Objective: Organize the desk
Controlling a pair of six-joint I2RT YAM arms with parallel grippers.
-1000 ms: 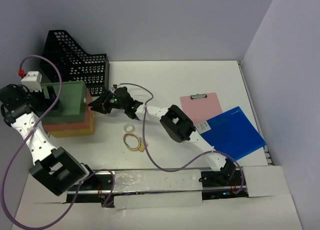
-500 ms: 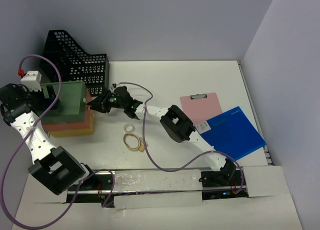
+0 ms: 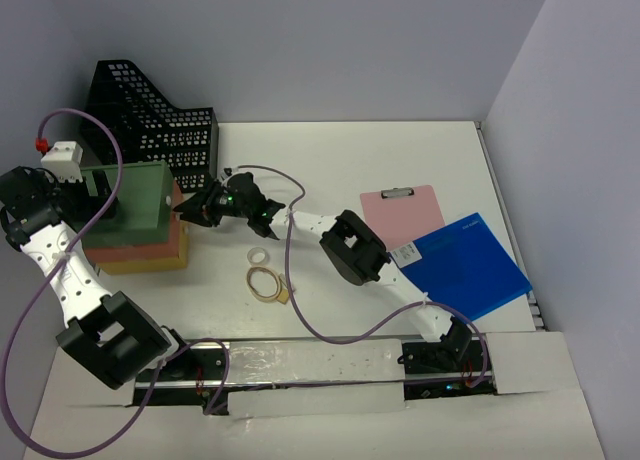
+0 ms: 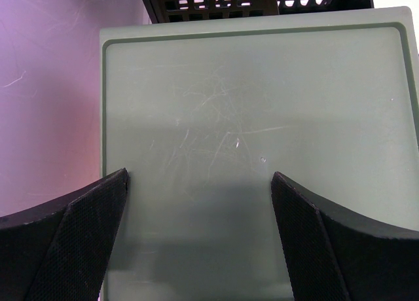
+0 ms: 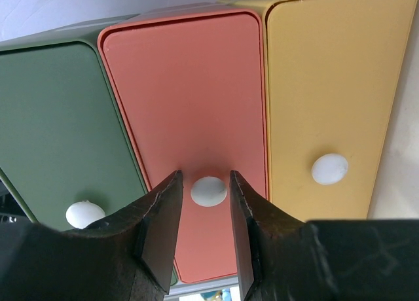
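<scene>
White desk [image 3: 400, 160], drawer stack [image 3: 150, 195]: left hand [image 4: 200, 180] released above, right hand [image 5: 204, 175] astride middle knob [image 5: 208, 190], grip unclear.

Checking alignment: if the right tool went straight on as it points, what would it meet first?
Probably the white knob of the salmon drawer: the right tool frames it, though depth is unclear.

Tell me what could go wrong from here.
1. The right gripper straddles the small round knob of the red drawer; a pull could slip off it.
2. The left gripper stands open over the green top, clamping nothing, so the drawer stack might slide or tip with the pull.
</scene>
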